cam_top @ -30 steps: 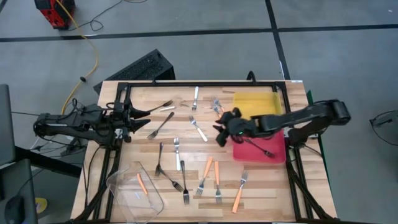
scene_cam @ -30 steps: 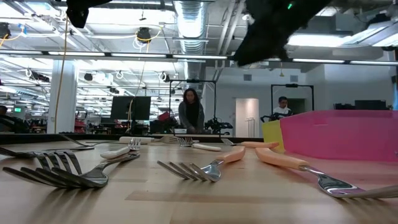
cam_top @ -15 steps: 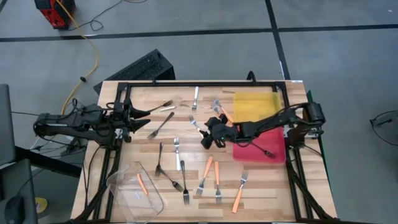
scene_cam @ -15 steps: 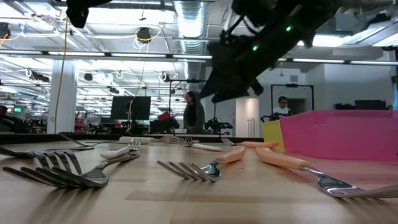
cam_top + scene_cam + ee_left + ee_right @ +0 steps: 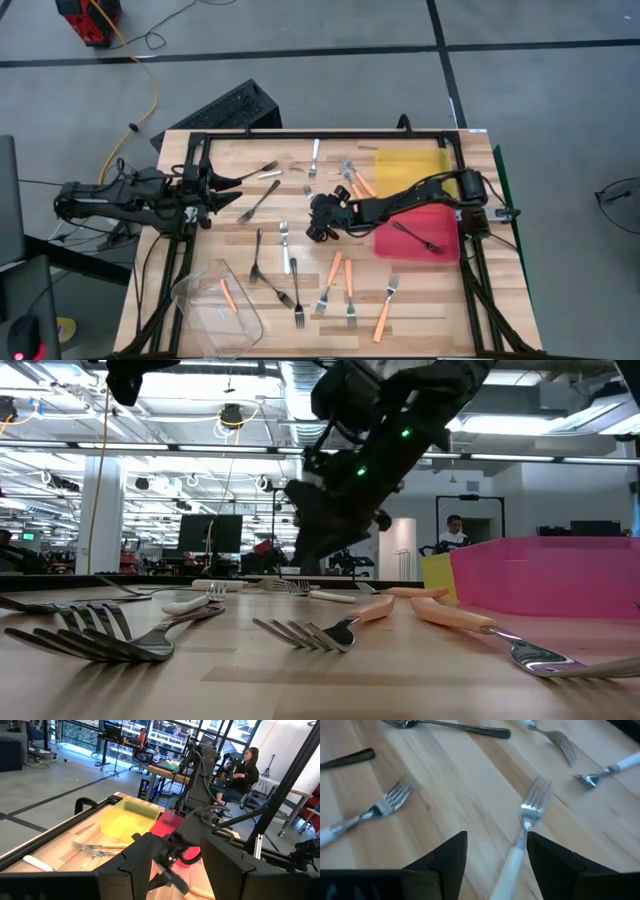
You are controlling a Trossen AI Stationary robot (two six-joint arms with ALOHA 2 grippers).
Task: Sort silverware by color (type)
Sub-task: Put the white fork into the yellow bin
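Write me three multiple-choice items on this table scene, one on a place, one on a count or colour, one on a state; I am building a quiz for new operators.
1. Where does the right gripper hang?
A. over the middle of the table
B. inside the clear tub
C. over the yellow tray

2. How many forks lie in the red tray?
A. none
B. one
C. four

3. How do the right gripper's fingers stand?
A. shut on an orange fork
B. shut with nothing between them
C. open, a white-handled fork below the gap

Key:
1 A: the high view shows it out past the trays, above the loose forks.
2 B: one dark fork lies there alone.
3 C: the right wrist view shows the two fingers apart with the fork on the wood between them.
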